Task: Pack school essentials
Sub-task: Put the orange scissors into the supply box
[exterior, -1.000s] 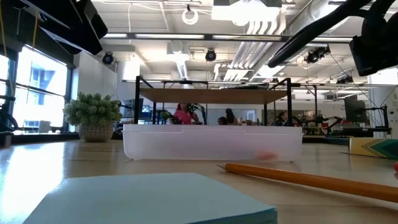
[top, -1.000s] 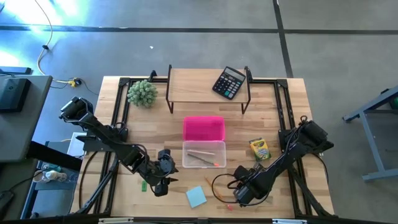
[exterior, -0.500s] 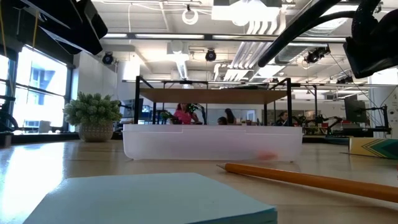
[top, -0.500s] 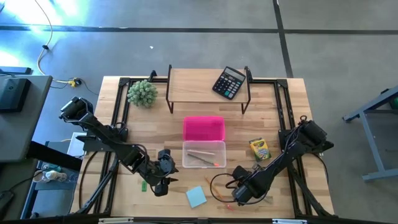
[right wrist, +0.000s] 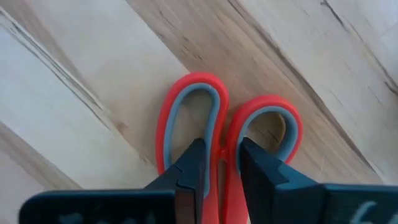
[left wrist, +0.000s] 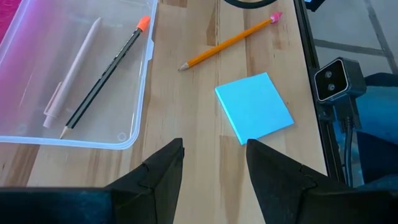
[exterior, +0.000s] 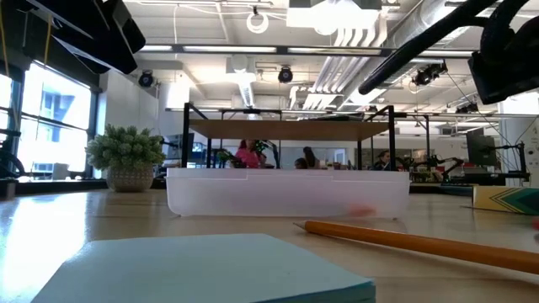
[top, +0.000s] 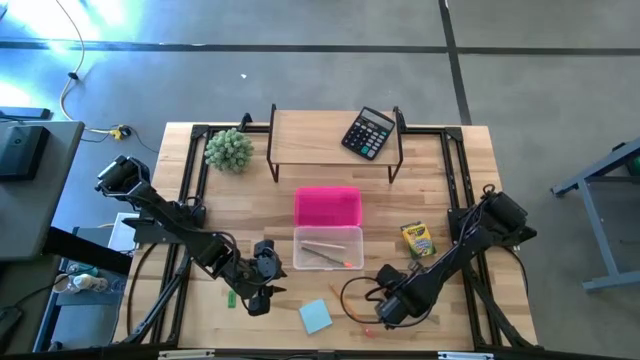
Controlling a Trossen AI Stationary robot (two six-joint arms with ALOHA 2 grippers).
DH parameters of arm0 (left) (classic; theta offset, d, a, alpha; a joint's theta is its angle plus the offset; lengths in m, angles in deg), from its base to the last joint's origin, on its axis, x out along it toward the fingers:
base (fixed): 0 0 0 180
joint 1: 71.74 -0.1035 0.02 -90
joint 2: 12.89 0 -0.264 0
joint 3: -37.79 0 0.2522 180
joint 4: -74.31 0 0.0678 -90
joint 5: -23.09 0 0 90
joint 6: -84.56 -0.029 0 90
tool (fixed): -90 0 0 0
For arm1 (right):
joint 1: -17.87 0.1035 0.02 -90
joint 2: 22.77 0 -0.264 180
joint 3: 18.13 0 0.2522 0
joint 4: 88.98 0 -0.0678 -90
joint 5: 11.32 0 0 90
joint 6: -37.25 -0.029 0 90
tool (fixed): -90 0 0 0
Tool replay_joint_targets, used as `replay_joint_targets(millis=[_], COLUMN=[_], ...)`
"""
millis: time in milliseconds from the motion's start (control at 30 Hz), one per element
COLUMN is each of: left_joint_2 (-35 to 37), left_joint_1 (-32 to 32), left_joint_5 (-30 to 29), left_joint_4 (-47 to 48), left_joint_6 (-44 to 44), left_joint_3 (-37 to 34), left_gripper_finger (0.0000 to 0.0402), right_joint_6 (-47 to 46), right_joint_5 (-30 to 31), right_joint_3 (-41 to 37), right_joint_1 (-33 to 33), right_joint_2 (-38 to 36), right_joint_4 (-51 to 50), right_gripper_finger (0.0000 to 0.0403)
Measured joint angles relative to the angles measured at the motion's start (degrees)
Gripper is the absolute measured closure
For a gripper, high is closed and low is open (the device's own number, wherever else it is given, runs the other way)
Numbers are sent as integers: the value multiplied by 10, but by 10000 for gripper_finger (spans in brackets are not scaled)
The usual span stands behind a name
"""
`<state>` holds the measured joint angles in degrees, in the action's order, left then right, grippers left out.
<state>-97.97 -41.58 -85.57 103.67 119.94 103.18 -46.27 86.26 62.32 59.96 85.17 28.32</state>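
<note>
The red-handled scissors [right wrist: 193, 93] are under my right gripper [right wrist: 221, 163] near the table's near edge, and it is shut on their handles. My left gripper [left wrist: 214, 163] is open and touches nothing, just left of the light-blue note pad [left wrist: 254, 107]. An orange pencil [left wrist: 227, 42] lies flat on the table. Inside the clear box [top: 328, 248] lie a dark pencil [left wrist: 106, 68] and a pale one [left wrist: 71, 74]. The crayon box [top: 417, 240] lies flat, right of the clear box. A small green piece [top: 230, 298] lies left of my left gripper. My right gripper has one fingertip [right wrist: 194, 155] in each handle loop and pinches the two inner bars [right wrist: 221, 149] where the loops meet. The fingers come from above, pointing down. The gripper hides the blades. Whether the handles rest on the table or are lifted cannot be told.
The pink lid [top: 327, 207] lies just beyond the clear box. A wooden shelf [top: 335, 140] at the far edge carries the black calculator [top: 368, 132], with a green plant [top: 229, 150] to its left. A dark cable loop [top: 352, 296] lies beside my right gripper. A camera [left wrist: 337, 79] sits at the near edge.
My right gripper has shifted a little toward the table's right and far side over the scissors. The left arm and the other things have kept still.
</note>
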Motion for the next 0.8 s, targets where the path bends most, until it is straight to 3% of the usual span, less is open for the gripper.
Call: replay_joint_targets(millis=[800], left_joint_2=[0], left_joint_1=[-1], left_joint_5=[7], left_joint_4=[0], left_joint_6=[0], left_joint_3=[0], left_gripper_finger=[234], right_joint_6=[67], right_joint_5=[29], right_joint_3=[17], right_joint_1=[-1], right_joint_2=[-4], right_joint_4=[105], right_gripper_finger=[344])
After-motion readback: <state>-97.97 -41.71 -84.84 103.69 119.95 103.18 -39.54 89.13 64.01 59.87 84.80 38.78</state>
